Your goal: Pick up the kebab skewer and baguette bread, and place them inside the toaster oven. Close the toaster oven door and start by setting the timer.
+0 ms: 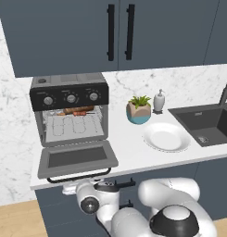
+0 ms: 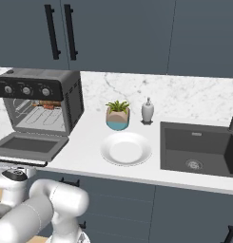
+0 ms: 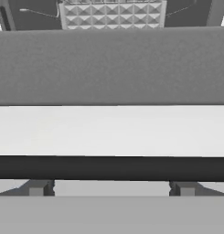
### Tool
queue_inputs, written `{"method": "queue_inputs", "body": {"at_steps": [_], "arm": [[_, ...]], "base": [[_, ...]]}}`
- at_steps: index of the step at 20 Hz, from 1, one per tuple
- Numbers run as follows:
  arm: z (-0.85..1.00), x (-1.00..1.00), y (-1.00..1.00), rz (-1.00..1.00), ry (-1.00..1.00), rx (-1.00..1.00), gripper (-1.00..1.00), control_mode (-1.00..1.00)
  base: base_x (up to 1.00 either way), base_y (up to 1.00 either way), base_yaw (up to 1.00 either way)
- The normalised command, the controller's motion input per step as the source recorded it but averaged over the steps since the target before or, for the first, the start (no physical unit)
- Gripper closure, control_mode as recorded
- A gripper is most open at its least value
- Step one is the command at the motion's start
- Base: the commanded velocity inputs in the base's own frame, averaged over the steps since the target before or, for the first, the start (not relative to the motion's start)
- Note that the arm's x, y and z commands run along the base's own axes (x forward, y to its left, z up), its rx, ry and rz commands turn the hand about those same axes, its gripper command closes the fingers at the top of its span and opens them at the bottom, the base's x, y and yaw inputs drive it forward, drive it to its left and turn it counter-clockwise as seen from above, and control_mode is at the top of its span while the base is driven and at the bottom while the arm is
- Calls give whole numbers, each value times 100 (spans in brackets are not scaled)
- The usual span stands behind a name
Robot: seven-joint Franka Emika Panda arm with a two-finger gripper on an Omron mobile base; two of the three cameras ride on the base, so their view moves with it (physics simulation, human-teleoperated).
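Pincer (image 3: 111,191) wide apart — just below toaster oven door (image 1: 78,159) handle.

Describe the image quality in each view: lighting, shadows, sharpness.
Left base view: flat, even rendered light, only a soft shadow under the open toaster oven door; edges slightly soft. Right base view: same even light, no glare on the white plate. Hand view: very close to the door's black bar handle, which looks blurred and featureless.

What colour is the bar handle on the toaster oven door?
Black. The bar handle shows best in the hand view, running across below the grey toaster oven door.
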Motion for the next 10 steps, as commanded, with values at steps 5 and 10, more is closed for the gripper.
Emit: {"method": "queue_inputs", "body": {"at_steps": [5, 10], "arm": [[16, 11, 0, -1, 0, 0, -100, -100], [23, 1, 0, 0, 0, 0, -100, -100]], "base": [[0, 0, 0], [0, 0, 0]]}}
